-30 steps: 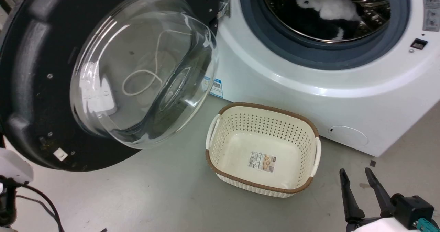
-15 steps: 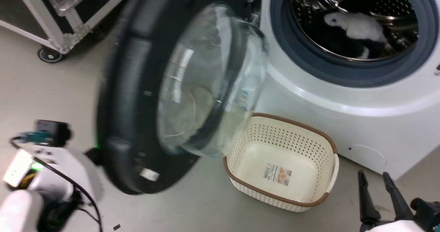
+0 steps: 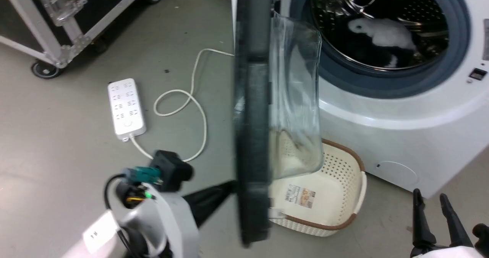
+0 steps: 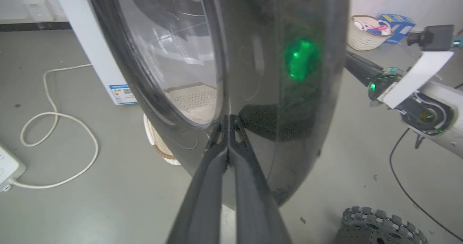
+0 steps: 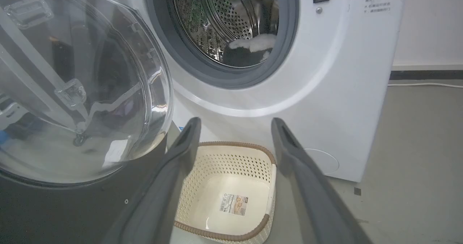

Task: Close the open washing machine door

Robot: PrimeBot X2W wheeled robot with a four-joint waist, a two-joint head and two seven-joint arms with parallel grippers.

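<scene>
Two dark fingers of the left gripper (image 4: 228, 120) are closed flat against each other, nothing held between them, and their tips are laid on the glossy black outer face of the washing machine door (image 3: 252, 116), toward its free edge. The right gripper (image 3: 429, 195) is held wide and empty, well apart from the door, near the lower right corner of the washing machine (image 3: 386, 135). The door is found standing out from the washing machine's front at roughly a right angle, hinged at the left of the drum opening (image 3: 382, 78), with its glass bowl (image 3: 298, 97) turned toward that opening. The door is thus placed between the left gripper and the washing machine, so the left arm is judged the nearer and better set: a sideways push toward the washing machine's front is called for, with about half the swing left. A cream basket (image 3: 340, 197) is set on the floor (image 3: 76, 135) just before the washing machine, beneath the bowl; whether it is cleared by the door cannot be told. Deep inside the washing machine a white and black fluffy thing (image 3: 382, 36) is seen, back from the drum opening.
</scene>
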